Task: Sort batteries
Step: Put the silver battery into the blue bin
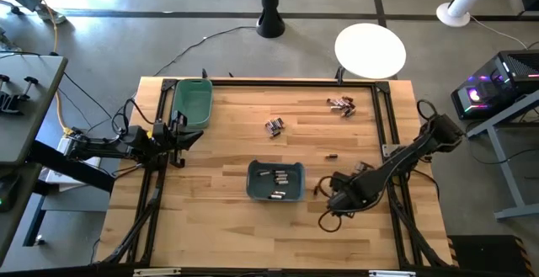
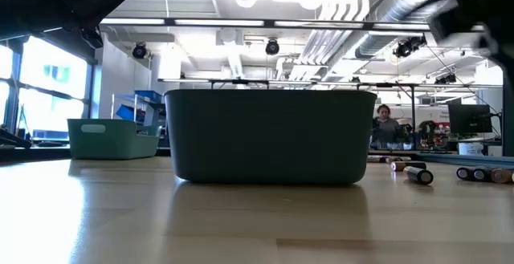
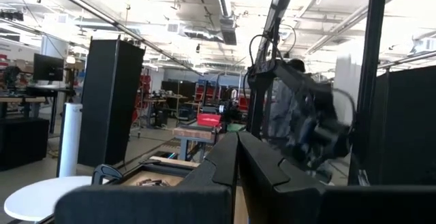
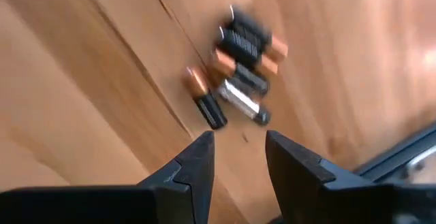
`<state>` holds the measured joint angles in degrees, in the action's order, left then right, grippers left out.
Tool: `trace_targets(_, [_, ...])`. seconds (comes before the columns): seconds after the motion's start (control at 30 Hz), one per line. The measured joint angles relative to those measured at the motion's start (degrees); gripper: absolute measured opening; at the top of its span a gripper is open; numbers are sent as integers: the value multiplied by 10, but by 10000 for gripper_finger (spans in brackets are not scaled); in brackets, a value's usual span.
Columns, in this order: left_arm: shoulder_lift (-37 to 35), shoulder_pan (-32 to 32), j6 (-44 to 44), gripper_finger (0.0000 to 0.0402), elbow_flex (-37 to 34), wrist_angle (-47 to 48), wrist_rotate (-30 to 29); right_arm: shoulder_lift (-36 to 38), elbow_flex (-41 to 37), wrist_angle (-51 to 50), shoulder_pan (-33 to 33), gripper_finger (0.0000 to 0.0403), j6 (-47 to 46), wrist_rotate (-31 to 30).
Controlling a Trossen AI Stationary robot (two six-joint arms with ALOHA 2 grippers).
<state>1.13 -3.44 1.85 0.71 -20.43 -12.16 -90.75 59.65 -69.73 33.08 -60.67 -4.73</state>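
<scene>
The right gripper hangs with jaws partly open and empty over clustered batteries on the tabletop; the left gripper, jaws closed and empty, waits beside the green bin.

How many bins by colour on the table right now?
Green bin, far left by the left arm: 1
Dark teal bin, table centre, batteries inside: 1
Total: 2
</scene>
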Motion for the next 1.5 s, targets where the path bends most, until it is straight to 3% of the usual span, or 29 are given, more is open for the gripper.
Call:
trace_targets(0.2, [0, 0, 0, 5, 0, -2, 0, 12, -81, 69, 0, 125, -18, 51])
trace_targets(0.6, [0, 0, 0, 5, 0, -5, 0, 12, -167, 118, -30, 125, -64, 35])
trace_targets(0.73, [0, 0, 0, 5, 0, -5, 0, 13, -171, 116, -56, 125, -64, 32])
trace_targets(0.87, [0, 0, 0, 5, 0, -5, 0, 12, -163, 101, -91, 125, -68, -23])
trace_targets(1.1, [0, 0, 1, 5, 0, -5, 0, 12, -105, -20, -125, 125, -78, -64])
trace_targets(1.33, [0, 0, 1, 5, 0, -4, 0, 13, -86, 48, -125, 125, -71, 47])
trace_targets(1.5, [0, 0, 1, 5, 0, -3, 0, 13, -110, 105, -135, 125, -107, 50])
